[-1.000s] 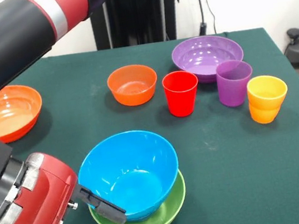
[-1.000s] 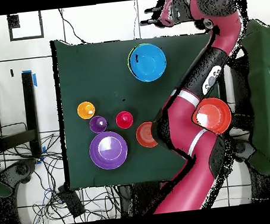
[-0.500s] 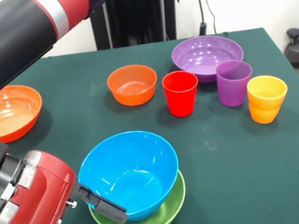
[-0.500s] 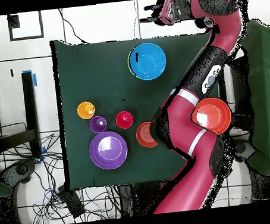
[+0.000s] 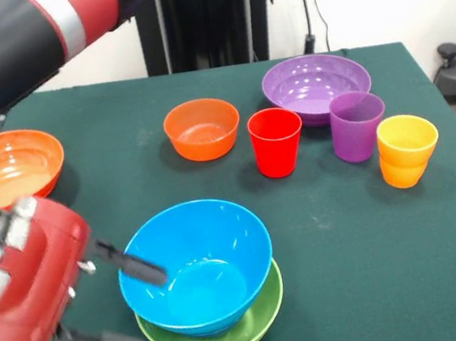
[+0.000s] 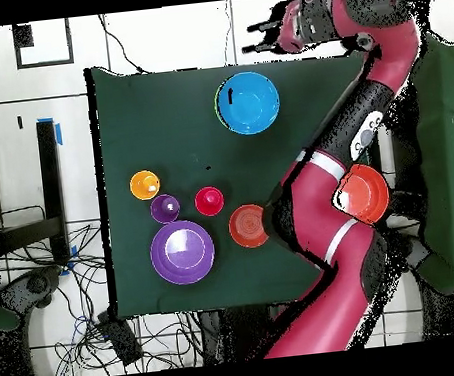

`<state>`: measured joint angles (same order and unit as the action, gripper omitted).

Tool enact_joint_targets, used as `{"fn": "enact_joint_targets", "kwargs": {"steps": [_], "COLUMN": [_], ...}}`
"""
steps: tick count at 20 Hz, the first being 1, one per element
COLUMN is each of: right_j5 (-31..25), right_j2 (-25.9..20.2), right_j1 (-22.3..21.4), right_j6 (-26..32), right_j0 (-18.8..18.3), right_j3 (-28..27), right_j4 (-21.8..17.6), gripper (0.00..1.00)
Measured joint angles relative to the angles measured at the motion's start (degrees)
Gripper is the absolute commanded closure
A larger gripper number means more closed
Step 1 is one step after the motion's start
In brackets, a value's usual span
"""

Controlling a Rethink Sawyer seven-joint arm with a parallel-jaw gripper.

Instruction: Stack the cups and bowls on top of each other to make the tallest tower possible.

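No legible text, label or number on any bowl or cup — perhaps just too small.

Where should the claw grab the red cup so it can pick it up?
Probably by the rim, coming straight down from above. The red cup stands upright with its mouth open, so one finger could slip inside and one outside the thin wall. The small orange bowl and purple cup stand close beside it, so a sideways approach looks cramped.

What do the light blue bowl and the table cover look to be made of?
The light blue bowl looks like glossy moulded plastic: smooth wall, bright highlights inside. The table cover looks like matte dark green cloth or felt, showing no shine, though the weave is too fine to tell.
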<state>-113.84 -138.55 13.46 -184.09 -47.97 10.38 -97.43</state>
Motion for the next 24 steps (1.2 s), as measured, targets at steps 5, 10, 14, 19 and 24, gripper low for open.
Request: {"fn": "enact_joint_targets", "kwargs": {"steps": [5,10,14,19,24], "right_j5": [-10.23,-13.34,-13.34,-11.64,-7.34], "right_j2": [7.97,14.64,18.73,25.97,33.51], "right_j1": [-1.60,-3.10,-4.37,-6.85,-8.71], "right_j6": [0.00,0.00,0.00,0.15,0.19], "right_j0": [-4.69,-10.32,-13.67,-17.02,-17.17], "right_j3": [6.42,14.54,19.35,25.21,29.14], "right_j4": [7.77,16.33,21.00,25.14,26.85], "gripper": [0.00,0.00,0.00,0.00,0.00]}}
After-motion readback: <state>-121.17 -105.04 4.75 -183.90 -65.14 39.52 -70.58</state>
